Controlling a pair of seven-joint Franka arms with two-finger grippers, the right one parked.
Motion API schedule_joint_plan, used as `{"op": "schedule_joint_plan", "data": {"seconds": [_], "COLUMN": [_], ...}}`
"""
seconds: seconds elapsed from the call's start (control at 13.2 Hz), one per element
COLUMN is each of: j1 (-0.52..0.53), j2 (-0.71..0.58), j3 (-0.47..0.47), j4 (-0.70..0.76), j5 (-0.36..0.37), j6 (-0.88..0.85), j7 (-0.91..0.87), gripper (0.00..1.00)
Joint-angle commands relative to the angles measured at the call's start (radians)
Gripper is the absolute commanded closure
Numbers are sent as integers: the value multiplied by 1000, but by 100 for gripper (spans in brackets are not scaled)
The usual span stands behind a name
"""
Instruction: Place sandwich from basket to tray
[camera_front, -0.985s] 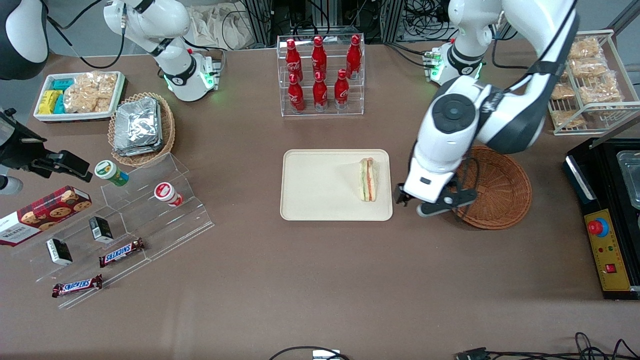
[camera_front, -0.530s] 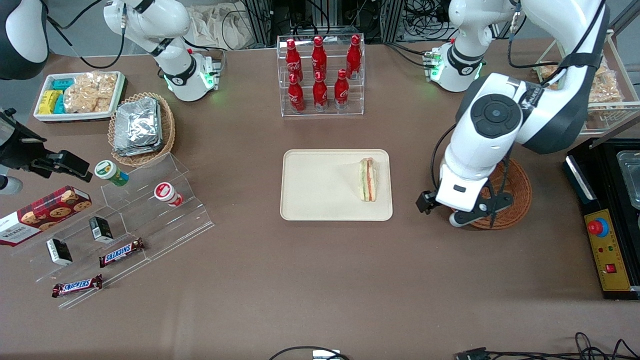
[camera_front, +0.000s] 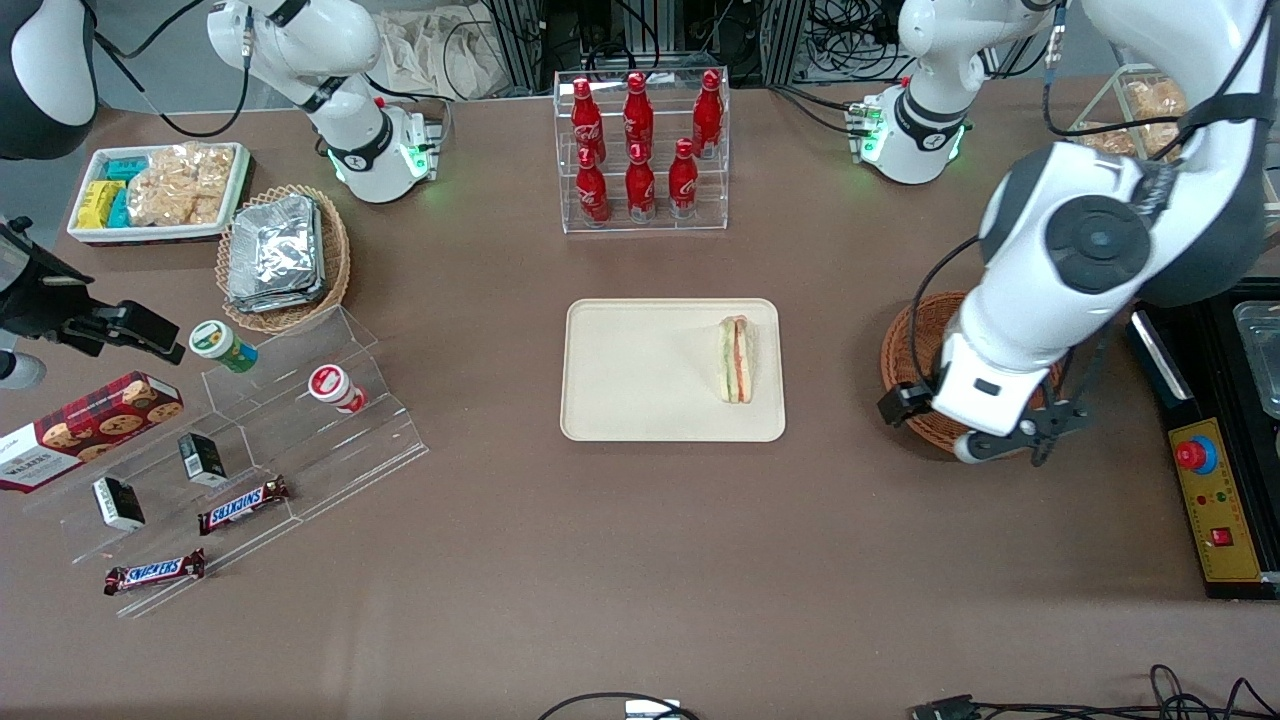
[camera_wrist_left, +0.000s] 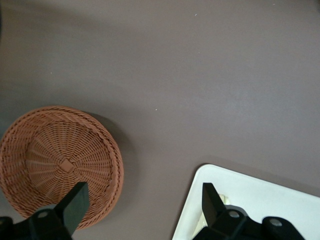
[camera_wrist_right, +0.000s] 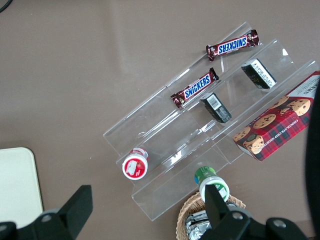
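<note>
The sandwich, a pale wedge with red, orange and green layers, lies on the cream tray at its edge nearest the basket. The reddish-brown wicker basket stands beside the tray toward the working arm's end, mostly covered by the arm; it holds nothing. My gripper hangs above the basket's near rim, apart from the sandwich. In the left wrist view the gripper is open and empty, its black fingers wide apart over bare table between the basket and the tray.
A clear rack of red cola bottles stands farther from the camera than the tray. A black control box sits beside the basket at the table's end. A tan basket of foil packets and an acrylic snack stand lie toward the parked arm's end.
My gripper has moved away from the tray's edge, sideways over the basket toward the working arm's end. The sandwich stays where it lay on the tray.
</note>
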Motion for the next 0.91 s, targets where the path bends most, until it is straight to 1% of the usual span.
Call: {"op": "schedule_joint_plan", "data": {"seconds": [0.0, 0.08, 0.23, 0.38, 0.53, 0.68, 0.83], "j1": [-29, -37, -38, -87, -136, -143, -143], "j2": [-94, -125, -175, -232, -281, -320, -350], "j3": [127, 180, 246, 357, 457, 488, 492], "j4": [1, 0, 0, -3, -16, -34, -65], "j5": [-111, -142, -165, -167, -191, -194, -194], "j6": [-40, -69, -146, -207, -236, -261, -261], "j7": [140, 209, 348, 453, 555, 612, 630], "gripper": [0, 0, 0, 0, 0, 0, 0]}}
